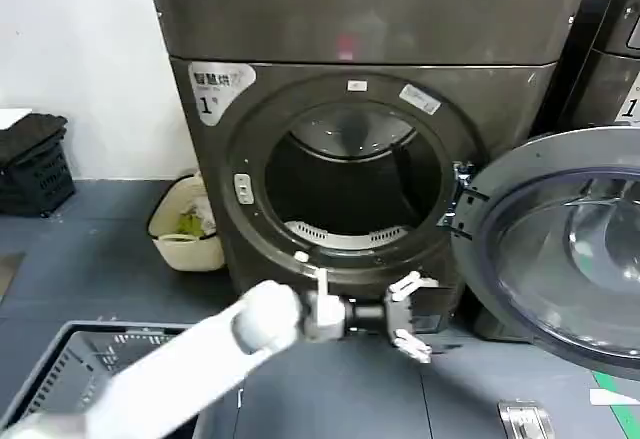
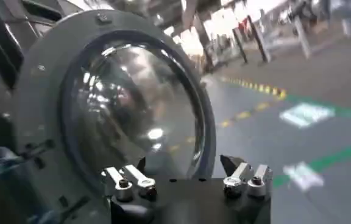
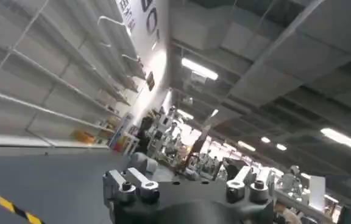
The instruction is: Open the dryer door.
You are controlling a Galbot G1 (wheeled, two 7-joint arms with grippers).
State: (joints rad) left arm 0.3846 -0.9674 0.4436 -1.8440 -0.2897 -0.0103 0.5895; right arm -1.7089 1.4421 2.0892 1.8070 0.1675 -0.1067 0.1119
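on the dryer point(image 1: 360, 109) you can read a silver label point(image 1: 218, 84) at the upper corner of its front, on the robot's left — a large "1" under a row of chinese characters too small for you to make out. two more small labels sit on the ring above the drum opening, one at the top point(image 1: 357, 85) and one toward the right point(image 1: 419, 99); their print is unreadable. the blacker machine point(image 1: 610, 59) at the right edge carries a pale label point(image 1: 632, 99) with a "1" partly cut off. in the right wrist view, a white wall point(image 3: 151, 27) bears big dark characters — illegible at that angle.
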